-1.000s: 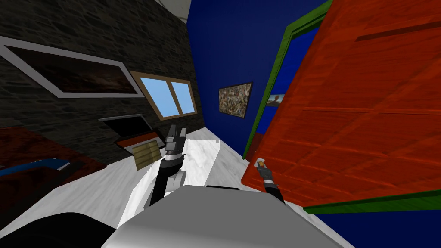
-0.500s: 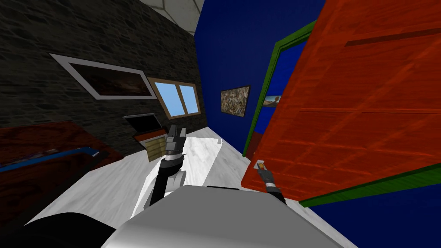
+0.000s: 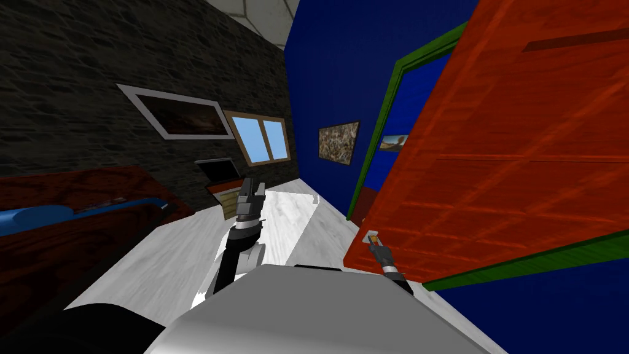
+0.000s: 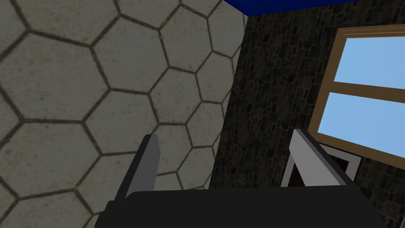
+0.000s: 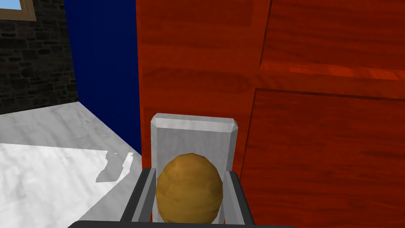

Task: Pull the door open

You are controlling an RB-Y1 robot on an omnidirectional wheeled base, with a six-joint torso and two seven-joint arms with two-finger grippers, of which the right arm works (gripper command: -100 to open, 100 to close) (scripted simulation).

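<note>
A red-orange panelled door (image 3: 522, 166) stands swung well out of its green frame (image 3: 378, 141) in the blue wall. Its brown round knob (image 5: 189, 194) sits on a grey plate (image 5: 193, 134) near the door's free edge (image 5: 138, 79). My right gripper (image 5: 189, 198) is shut on the knob, one finger pressing each side; in the head view that gripper (image 3: 372, 238) is at the door's low corner. My left gripper (image 3: 251, 190) is held up ahead of my chest, open, with nothing between its fingers (image 4: 146, 166).
A dark stone wall (image 3: 92, 74) with a framed picture (image 3: 184, 117) and a window (image 3: 261, 140) runs along the left. A dark red cabinet (image 3: 74, 215) with a blue item stands at the left. Small furniture (image 3: 224, 184) sits under the window. White floor (image 3: 289, 215) lies ahead.
The whole head view has shifted: I have turned or backed, the left wall's things sliding right. The door has swung a little further out, with my right gripper still on its knob.
</note>
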